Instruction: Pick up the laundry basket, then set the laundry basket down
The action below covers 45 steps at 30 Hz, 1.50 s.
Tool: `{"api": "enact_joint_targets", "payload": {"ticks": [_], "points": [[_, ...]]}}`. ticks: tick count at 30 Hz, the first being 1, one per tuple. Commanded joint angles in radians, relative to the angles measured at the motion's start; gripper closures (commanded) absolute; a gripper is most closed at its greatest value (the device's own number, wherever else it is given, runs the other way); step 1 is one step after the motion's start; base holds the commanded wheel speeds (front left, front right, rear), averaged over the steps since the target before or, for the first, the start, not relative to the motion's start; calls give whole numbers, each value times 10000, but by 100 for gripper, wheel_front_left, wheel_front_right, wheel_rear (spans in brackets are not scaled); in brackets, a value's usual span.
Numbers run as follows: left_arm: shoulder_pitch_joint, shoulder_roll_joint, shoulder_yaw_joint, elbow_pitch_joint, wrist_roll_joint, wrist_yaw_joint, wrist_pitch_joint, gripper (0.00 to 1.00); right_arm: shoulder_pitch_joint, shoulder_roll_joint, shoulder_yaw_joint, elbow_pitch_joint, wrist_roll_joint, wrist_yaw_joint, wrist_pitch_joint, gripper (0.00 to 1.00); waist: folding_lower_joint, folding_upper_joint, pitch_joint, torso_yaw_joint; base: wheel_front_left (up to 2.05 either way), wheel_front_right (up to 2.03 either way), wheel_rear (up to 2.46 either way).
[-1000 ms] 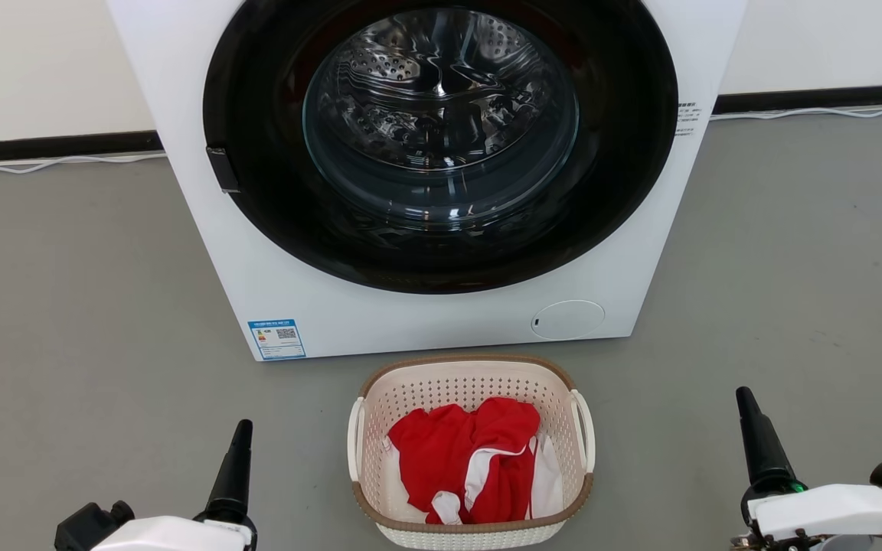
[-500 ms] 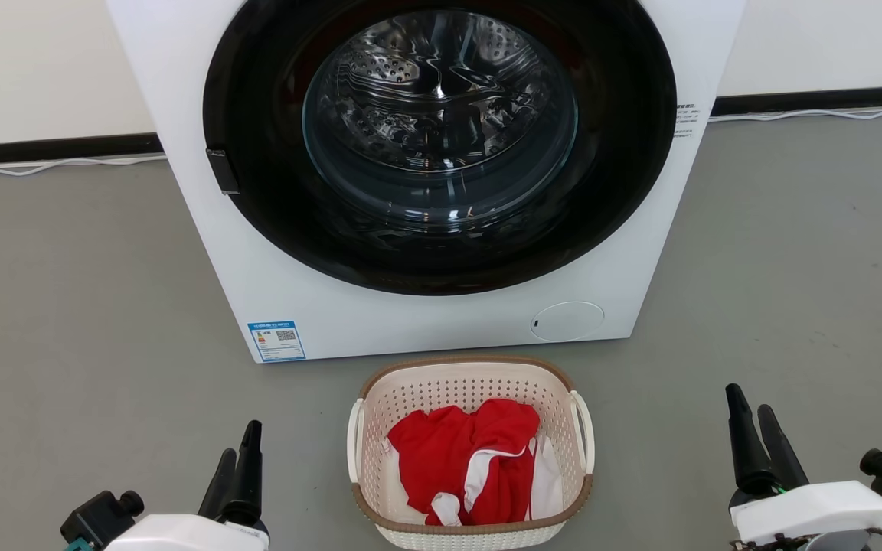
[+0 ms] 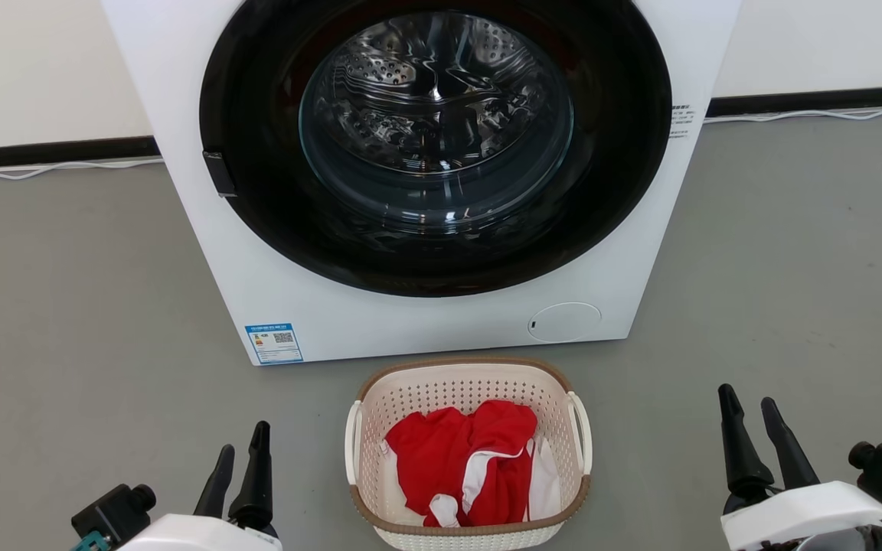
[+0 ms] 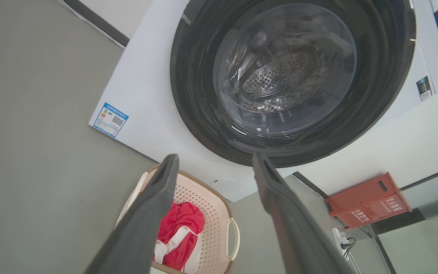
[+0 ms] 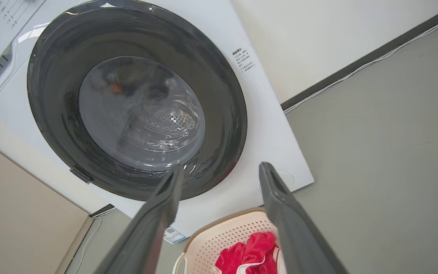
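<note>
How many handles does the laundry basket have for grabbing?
2: left handle on the laundry basket's left wall; right handle on its right wall. Neither is hidden.

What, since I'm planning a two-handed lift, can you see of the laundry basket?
The laundry basket is rounded-rectangular, of cream perforated plastic, with a brown woven-look rim and a white handle on each side. It stands upright on the grey floor before the washing machine, holding red and white cloth. The left hand and right hand flank it, apart.
</note>
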Motion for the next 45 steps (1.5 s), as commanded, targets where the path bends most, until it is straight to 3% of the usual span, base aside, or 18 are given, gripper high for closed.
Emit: {"api": "enact_joint_targets", "payload": {"ticks": [1, 45], "points": [[-155, 92, 132, -295, 356, 47, -154, 0, -306, -166, 215, -265, -443, 47, -231, 0, -1, 0, -5, -4, 0, 0, 0], [-57, 144, -74, -330, 5554, 265, -1444, 0, -527, -475, 539, 115, -5799, 75, -1522, 0, -1, 0, -11, -114, 0, 0, 0]]}}
